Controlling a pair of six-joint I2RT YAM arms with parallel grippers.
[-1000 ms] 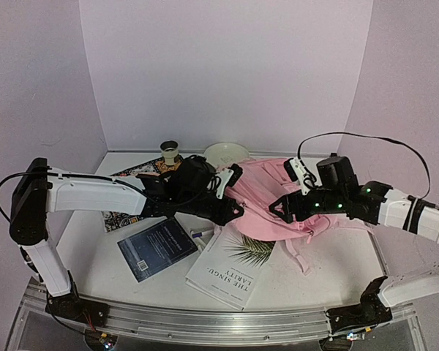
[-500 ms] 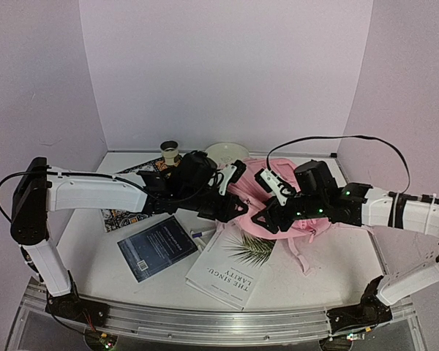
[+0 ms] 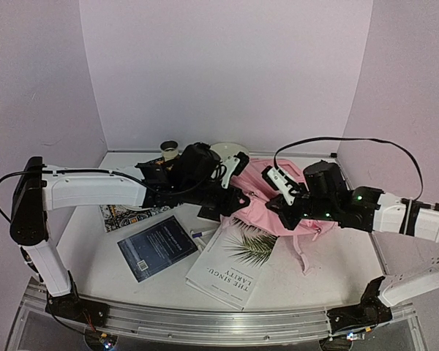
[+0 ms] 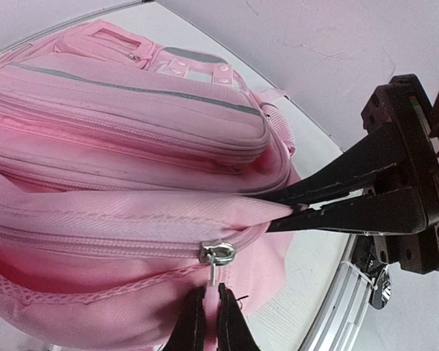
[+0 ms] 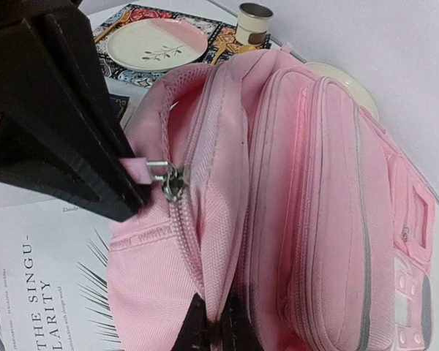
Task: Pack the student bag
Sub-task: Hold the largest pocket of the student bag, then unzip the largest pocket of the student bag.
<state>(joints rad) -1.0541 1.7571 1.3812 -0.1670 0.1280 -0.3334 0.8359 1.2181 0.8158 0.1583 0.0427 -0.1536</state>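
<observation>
l arm [image 3: 95, 191], r arm [image 3: 395, 216] stretched inward; l jaws nip zip pull [image 4: 214, 256], r jaws nip student bag [image 5: 314, 183].

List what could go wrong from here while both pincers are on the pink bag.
1. The left pincer grips only the tiny zipper pull; it may slip off under tension.
2. The right pincer pinches just a thin fabric fold of the student bag; if that slips, the soft bag could drag along instead of unzipping.
</observation>
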